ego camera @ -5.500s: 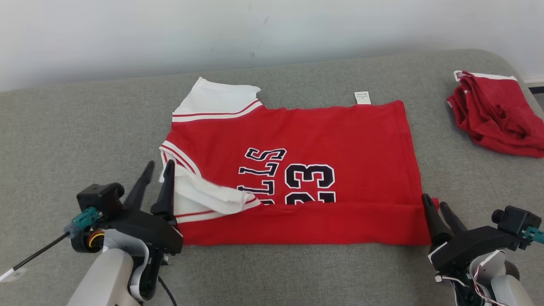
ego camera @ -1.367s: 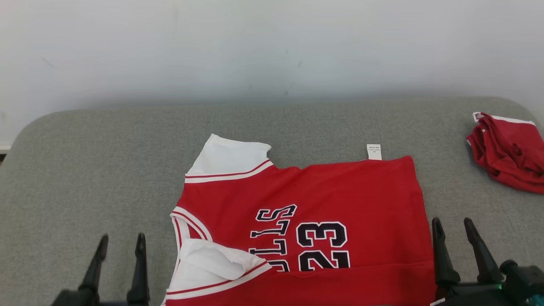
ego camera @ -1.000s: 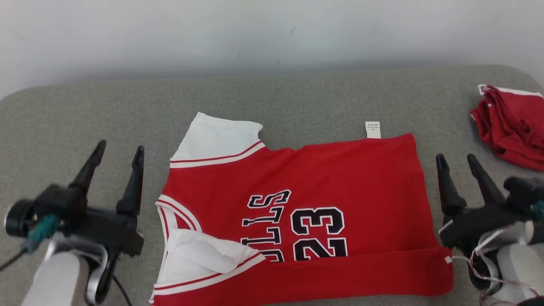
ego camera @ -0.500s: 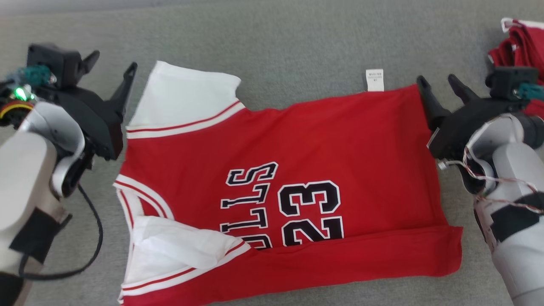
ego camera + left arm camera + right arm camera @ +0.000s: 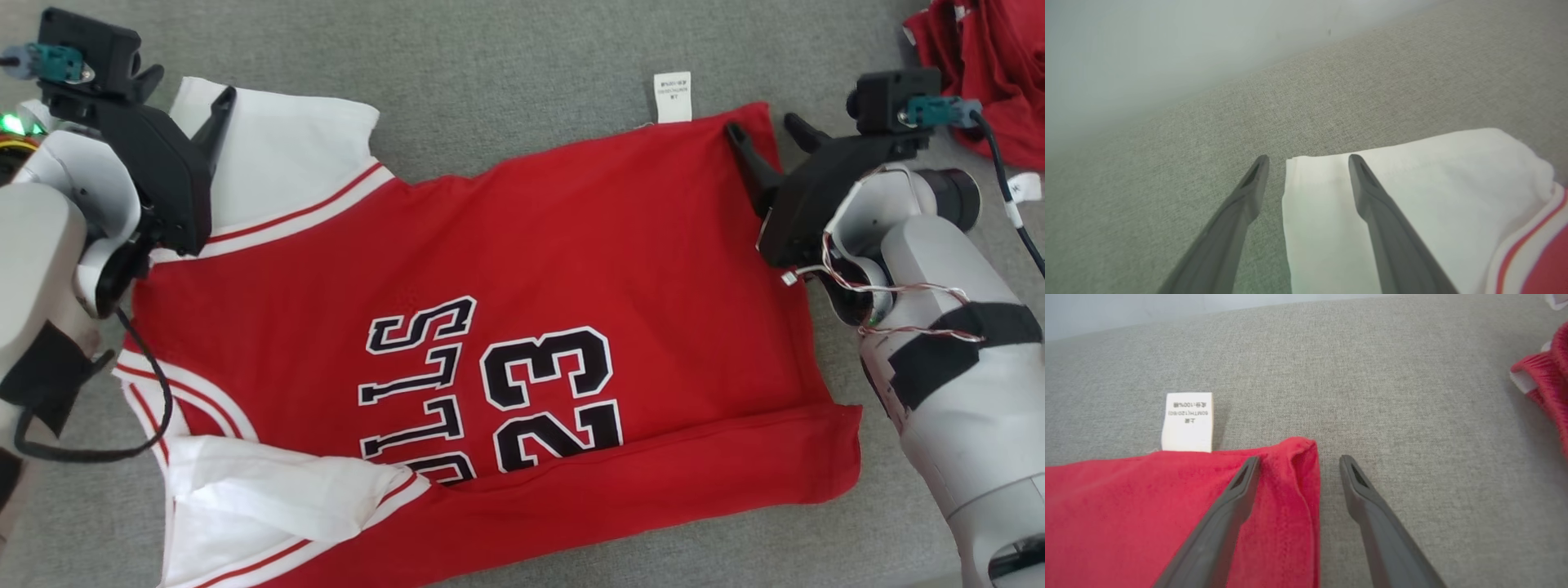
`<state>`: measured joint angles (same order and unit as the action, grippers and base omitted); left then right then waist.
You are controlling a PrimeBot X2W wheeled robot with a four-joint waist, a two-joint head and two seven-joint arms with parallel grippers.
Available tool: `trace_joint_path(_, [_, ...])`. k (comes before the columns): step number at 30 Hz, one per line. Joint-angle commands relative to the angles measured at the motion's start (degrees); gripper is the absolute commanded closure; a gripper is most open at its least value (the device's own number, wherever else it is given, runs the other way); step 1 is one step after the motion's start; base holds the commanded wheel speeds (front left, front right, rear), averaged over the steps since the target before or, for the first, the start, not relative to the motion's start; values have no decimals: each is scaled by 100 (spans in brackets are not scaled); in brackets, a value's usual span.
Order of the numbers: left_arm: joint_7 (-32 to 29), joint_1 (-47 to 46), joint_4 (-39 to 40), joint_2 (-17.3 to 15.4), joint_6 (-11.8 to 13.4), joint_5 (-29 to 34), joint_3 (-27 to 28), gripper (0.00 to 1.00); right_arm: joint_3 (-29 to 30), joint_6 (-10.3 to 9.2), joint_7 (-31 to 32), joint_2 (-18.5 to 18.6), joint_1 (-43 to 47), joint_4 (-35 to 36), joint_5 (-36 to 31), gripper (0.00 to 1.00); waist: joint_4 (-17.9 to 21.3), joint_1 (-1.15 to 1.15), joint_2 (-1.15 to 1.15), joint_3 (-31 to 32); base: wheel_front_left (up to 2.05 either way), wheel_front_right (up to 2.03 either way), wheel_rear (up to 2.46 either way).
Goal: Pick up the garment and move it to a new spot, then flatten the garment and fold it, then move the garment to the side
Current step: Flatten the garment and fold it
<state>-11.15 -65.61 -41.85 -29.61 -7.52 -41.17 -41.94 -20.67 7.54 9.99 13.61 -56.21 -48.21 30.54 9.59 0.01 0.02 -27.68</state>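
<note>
garment: was a red jersey, white sleeves, black "23" and lettering (partly covered) | state: lay spread flat, near hem folded up over the print | pose: collar pointed left | place: grey cushion, white tag at far edge

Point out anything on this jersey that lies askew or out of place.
On the jersey, the near white sleeve is crumpled over the red front, covering part of the lettering, unlike the far sleeve, which lies flat. The care label pokes out past the far edge.
</note>
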Motion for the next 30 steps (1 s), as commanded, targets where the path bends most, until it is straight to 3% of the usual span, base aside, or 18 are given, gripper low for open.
trace_joint_path(1, [35, -108, -70, -35, 12, -42, -39, 0, -52, -14, -44, -42, -90, -33, 68, 0, 109, -1, -2, -119, 0, 0, 0])
trace_joint_path(11, [-277, -455, -939, 159, 13, -374, -348, 0, -539, -14, 73, -166, -425, -486, 362, 2, 130, -1, -2, -208, 0, 0, 0])
trace_joint_path(12, [-348, -466, -983, 191, 12, -430, -370, 10, -588, -14, 121, -171, -454, -531, 396, 26, 123, -1, -2, -207, 0, 0, 0])
trace_joint_path(13, [-432, -469, -1024, 216, 10, -530, -391, 65, -636, -14, 173, -172, -480, -584, 423, 73, 114, -1, -2, -204, 0, 0, 0])
trace_joint_path(14, [-541, -459, -1044, 239, 10, -616, -432, 100, -668, -14, 218, -175, -486, -628, 463, 100, 107, -1, -2, -199, 0, 0, 0])
trace_joint_path(21, [-202, -658, -880, 272, 12, -922, -472, 100, -720, -15, -165, 4, -657, -779, 604, 100, -47, -1, -2, -69, 0, 0, 0])
trace_joint_path(30, [1065, -171, -248, 290, 12, -1331, -462, 100, -910, -15, -1299, 282, -263, -765, 778, 100, -390, -1, -2, 506, 0, 0, 0])
